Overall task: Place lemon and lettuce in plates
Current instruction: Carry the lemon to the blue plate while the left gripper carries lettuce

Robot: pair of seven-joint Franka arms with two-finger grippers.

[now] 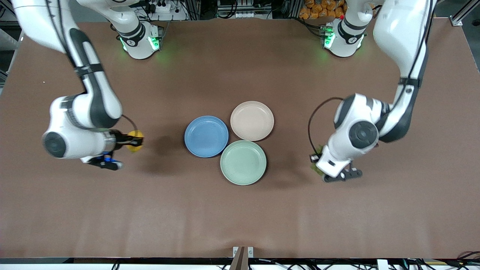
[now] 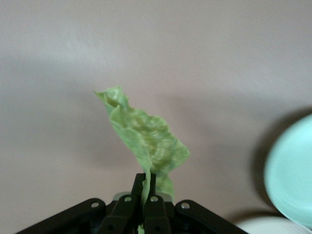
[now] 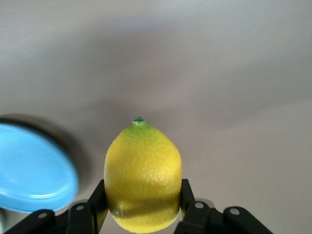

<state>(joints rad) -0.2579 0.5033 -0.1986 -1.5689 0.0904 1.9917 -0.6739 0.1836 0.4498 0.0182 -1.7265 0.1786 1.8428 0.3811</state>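
- The right gripper [image 1: 138,141] hangs in the air over bare counter [image 1: 240,210], toward the right arm's end from the blue plate [image 1: 206,136], and pinches the lemon [image 1: 134,141] between its two fingers.
- In the right wrist view the lemon [image 3: 143,178] sits squarely between the black fingers [image 3: 186,195], which press on its two sides, its green-tipped end pointing away from the gripper [image 3: 143,197]; the blue plate [image 3: 34,168] shows close by at the edge of that view.
- The left gripper [image 1: 317,165] hangs over bare counter toward the left arm's end from the mint-green plate [image 1: 243,162], its fingers closed on the lettuce [image 1: 318,160].
- In the left wrist view the fingers [image 2: 151,195] are pressed together on the stem end of the lettuce [image 2: 144,136], and the crinkled leaf stands up out of the gripper [image 2: 144,195], free of the counter; part of the mint-green plate [image 2: 292,175] shows at one side.
- The three plates cluster at the middle of the counter: the blue plate and the beige-pink plate [image 1: 252,120] lie farther from the front camera than the mint-green plate, with the rims all touching or nearly so.
- All three plates hold nothing, and open brown counter lies between each gripper and the cluster.
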